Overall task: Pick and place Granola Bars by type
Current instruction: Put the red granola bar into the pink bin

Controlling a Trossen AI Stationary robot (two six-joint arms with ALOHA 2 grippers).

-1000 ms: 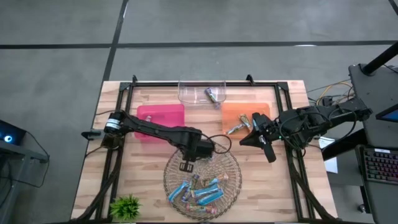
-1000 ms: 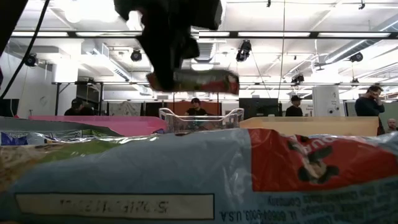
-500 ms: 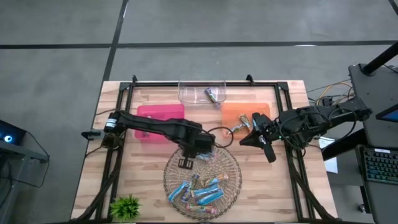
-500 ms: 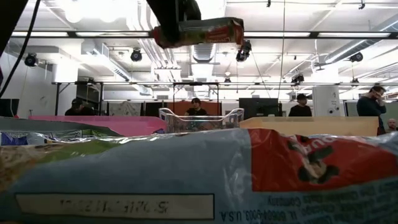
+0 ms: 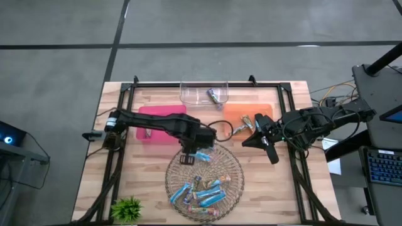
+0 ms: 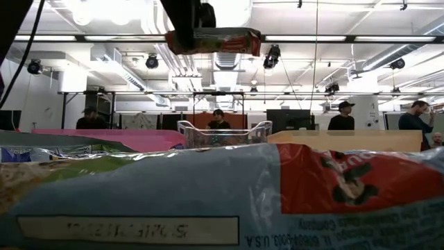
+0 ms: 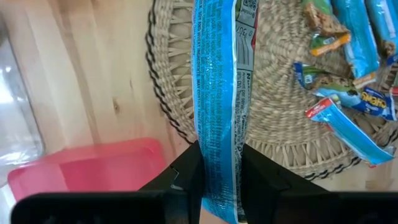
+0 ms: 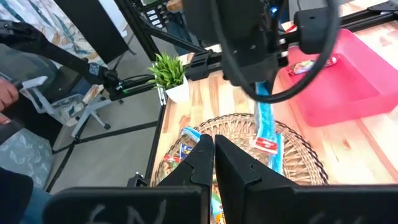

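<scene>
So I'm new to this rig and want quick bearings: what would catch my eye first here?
The left gripper, lifted above the round wicker basket's far rim at table centre, is shut on a blue granola bar. More blue bars lie piled in the basket's near half. The right gripper waits shut by the orange tray.

Low view: a close wrapper (image 6: 222,201) fills the lower half and hides the table surface; its print is blurred. Left wrist view: held bar (image 7: 217,106) runs off the frame top, its end unseen. Clear tray (image 5: 204,93) contents too small to identify (one bar, type unclear).
</scene>
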